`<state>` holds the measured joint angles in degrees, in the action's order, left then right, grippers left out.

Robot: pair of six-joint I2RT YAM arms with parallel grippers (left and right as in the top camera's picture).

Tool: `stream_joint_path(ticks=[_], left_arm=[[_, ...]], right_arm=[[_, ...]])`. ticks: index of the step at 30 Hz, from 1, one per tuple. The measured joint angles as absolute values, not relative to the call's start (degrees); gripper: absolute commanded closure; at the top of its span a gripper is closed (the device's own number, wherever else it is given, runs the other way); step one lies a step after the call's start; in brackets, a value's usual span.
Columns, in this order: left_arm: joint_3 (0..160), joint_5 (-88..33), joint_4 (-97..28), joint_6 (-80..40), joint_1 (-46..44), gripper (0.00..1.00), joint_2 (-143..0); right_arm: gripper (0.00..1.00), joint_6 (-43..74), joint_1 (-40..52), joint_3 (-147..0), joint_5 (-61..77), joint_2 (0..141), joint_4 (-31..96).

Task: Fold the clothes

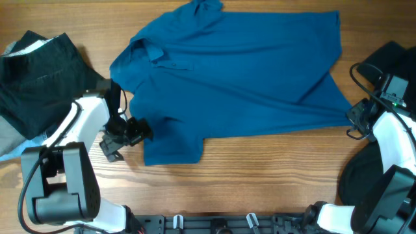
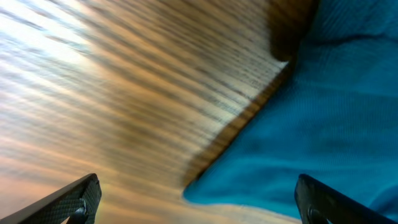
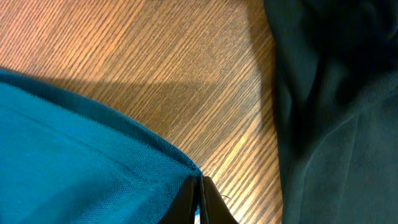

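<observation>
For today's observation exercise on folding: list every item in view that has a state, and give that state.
blue shirt: unfolded, spread out flat
left gripper: open, at the shirt's sleeve corner
right gripper: shut on the blue shirt's corner
left black garment: loosely piled
right black garment: rumpled

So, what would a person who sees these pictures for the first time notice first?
The big blue polo shirt, spread across the middle of the wooden table. The right tool is shut on its corner at the right edge, and the left tool stands open beside the sleeve. Black garments lie at both ends.
</observation>
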<state>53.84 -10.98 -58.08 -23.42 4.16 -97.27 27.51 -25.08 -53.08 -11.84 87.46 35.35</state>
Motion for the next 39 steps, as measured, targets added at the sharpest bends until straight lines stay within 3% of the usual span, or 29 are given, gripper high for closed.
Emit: stream_joint_path(ticks=[3, 6, 8, 18, 20, 22, 30, 39], left_arm=[[50.8, -14.3, -53.3, -23.4, 4.2, 0.03, -97.3], [49.4, -16.8, -51.5, -24.1, 4.2, 0.29, -96.6], [48.6, -18.2, -50.3, -24.6, 4.2, 0.41, -96.2], [47.6, -21.4, -48.2, -24.7, 3.8, 0.4, -96.0], [47.6, -21.6, -47.5, -24.7, 2.9, 0.58, -96.0], [47.4, -22.2, -45.3, -24.5, 1.4, 0.96, -96.0], [46.7, -21.1, -45.6, -24.5, 0.1, 0.96, -96.4], [53.8, -18.7, -58.2, -20.6, 13.2, 0.96, -88.3]], right_arm=[[0.96, 27.5, -25.1, -53.1, -11.8, 87.5, 35.4], [0.95, 27.5, -25.1, -53.1, -11.8, 87.5, 35.7], [0.96, 27.5, -25.1, -53.1, -11.8, 87.5, 35.7], [0.96, 27.5, -25.1, -53.1, -11.8, 87.5, 35.7], [0.96, 27.5, -25.1, -53.1, -11.8, 87.5, 35.8], [0.96, 27.5, -25.1, -53.1, -11.8, 87.5, 35.8], [0.96, 27.5, -25.1, -53.1, -11.8, 87.5, 37.6], [0.96, 27.5, -25.1, -53.1, -10.3, 87.5, 40.1]])
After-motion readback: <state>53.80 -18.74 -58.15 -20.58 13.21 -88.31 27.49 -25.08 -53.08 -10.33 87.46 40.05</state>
